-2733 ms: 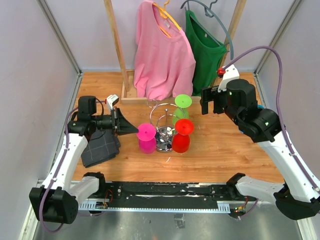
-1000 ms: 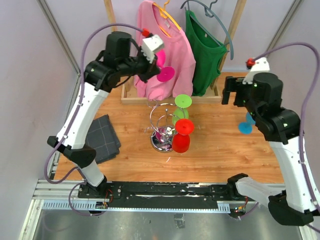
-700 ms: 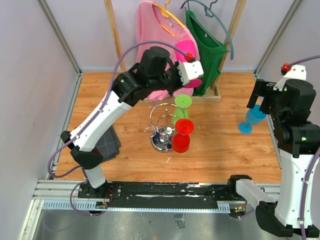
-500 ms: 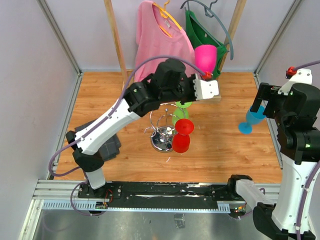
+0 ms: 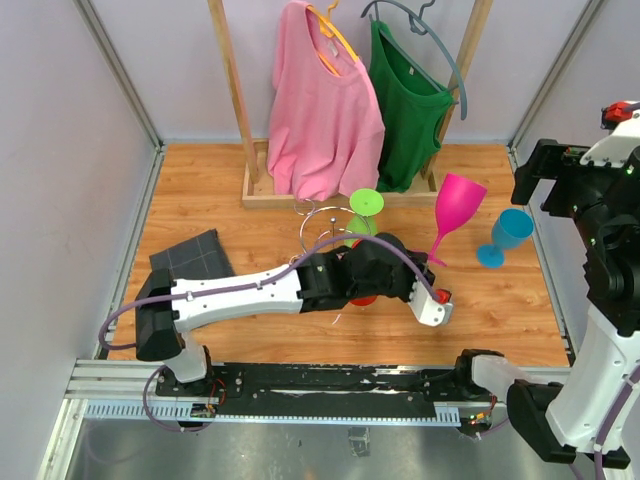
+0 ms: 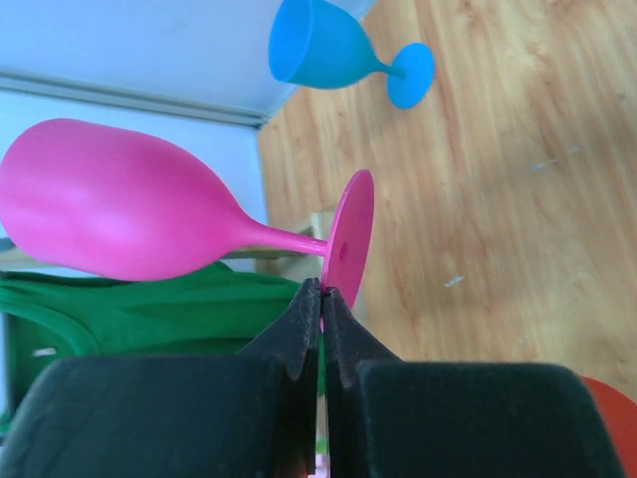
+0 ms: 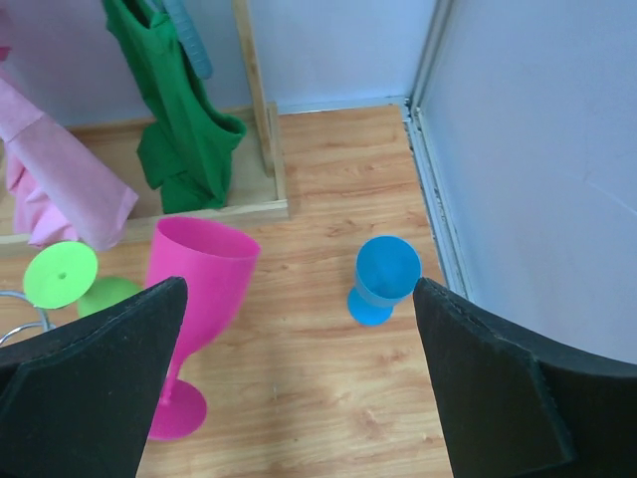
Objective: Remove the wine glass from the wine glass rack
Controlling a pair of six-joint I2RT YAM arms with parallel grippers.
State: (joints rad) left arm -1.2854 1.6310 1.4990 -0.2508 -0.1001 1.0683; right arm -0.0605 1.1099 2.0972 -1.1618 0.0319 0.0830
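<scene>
My left gripper (image 5: 433,264) is shut on the foot of a pink wine glass (image 5: 456,203), which stands nearly upright, bowl up, high over the table right of the chrome wine glass rack (image 5: 312,215). In the left wrist view the jaws (image 6: 320,295) pinch the foot's rim, the pink glass (image 6: 129,204) lying sideways. My left arm hides the rack's base. A green glass (image 5: 366,203) hangs on the rack; a red one (image 5: 364,296) peeks from behind the arm. My right gripper (image 7: 299,388) is wide open and empty, to the right of the pink glass (image 7: 194,274).
A blue wine glass (image 5: 508,232) stands on the table at the right, near the wall, also in the right wrist view (image 7: 386,274). A wooden clothes rack (image 5: 232,90) holds a pink shirt (image 5: 320,110) and a green shirt (image 5: 405,105) at the back. A grey cloth (image 5: 192,255) lies left.
My left arm lifted the pink glass off the rack, swung it up and rightward, then lowered it right of the rack. My right arm rose and drew back to the right.
</scene>
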